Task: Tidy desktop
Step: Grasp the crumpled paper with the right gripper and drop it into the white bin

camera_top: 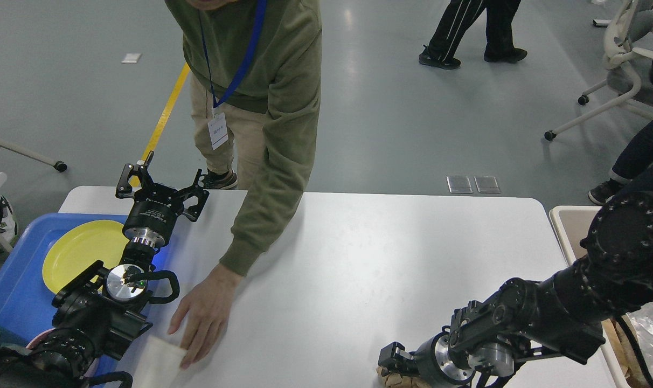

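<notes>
Head view, left to right. Blue tray (pixel 14 291) at the left edge, overlapping the desktop's left end; a yellow plate (pixel 78 249) lies in it. Left gripper (pixel 161 186) hovers above the tray's far right corner, fingers spread wide, nothing between them. Just right of the left arm, a person's hand (pixel 203 318) presses down on a white paper cup (pixel 157 362) lying at the near edge of the desktop (pixel 369 258), which fills the middle of the frame. Person in a green sweatshirt (pixel 267 108) leans in from the far side. Right gripper (pixel 394 362) sits low at the near edge, on a crumpled brown paper wad (pixel 399 380); fingers mostly cut off, cannot tell whether clamped. Beige bin (pixel 569 229) at the right end.
</notes>
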Controlling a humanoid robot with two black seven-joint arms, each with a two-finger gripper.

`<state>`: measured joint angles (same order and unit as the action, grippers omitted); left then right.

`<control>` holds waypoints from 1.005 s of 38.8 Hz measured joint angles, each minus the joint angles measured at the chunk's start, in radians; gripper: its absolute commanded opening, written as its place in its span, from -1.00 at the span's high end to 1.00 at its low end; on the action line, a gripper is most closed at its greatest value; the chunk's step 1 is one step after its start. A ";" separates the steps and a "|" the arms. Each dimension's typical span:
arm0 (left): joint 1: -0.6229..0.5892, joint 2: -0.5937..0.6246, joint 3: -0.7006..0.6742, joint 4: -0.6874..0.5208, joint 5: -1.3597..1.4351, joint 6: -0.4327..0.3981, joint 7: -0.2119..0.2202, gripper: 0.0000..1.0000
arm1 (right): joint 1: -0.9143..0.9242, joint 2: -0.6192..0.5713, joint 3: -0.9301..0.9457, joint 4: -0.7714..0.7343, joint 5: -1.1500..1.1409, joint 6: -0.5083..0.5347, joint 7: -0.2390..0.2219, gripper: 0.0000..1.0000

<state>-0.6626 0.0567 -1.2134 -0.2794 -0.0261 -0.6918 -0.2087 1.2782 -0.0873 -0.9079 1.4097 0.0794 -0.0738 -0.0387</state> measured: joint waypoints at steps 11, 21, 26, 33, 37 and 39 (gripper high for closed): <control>0.000 0.000 0.000 0.000 0.000 0.000 0.000 -0.93 | 0.100 -0.011 0.001 0.075 -0.053 -0.009 -0.001 1.00; 0.000 0.000 0.000 0.000 0.000 -0.001 0.000 -0.93 | 0.400 -0.212 0.000 0.208 -0.054 0.083 -0.001 1.00; 0.000 0.000 0.000 0.000 0.000 -0.001 0.000 -0.93 | 0.661 -0.317 0.011 0.298 -0.053 0.289 -0.001 1.00; 0.000 0.000 0.000 0.000 0.000 -0.001 0.000 -0.93 | 0.869 -0.371 0.060 0.320 -0.047 0.566 -0.001 1.00; 0.000 0.000 0.000 0.000 0.000 0.000 0.000 -0.93 | 0.937 -0.403 0.100 0.321 -0.043 0.662 -0.003 1.00; 0.000 0.000 0.000 0.000 0.000 0.000 0.000 -0.93 | 0.948 -0.407 0.104 0.321 -0.043 0.676 -0.003 1.00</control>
<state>-0.6627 0.0568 -1.2134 -0.2795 -0.0261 -0.6923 -0.2087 2.2266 -0.4941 -0.8036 1.7305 0.0365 0.6027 -0.0420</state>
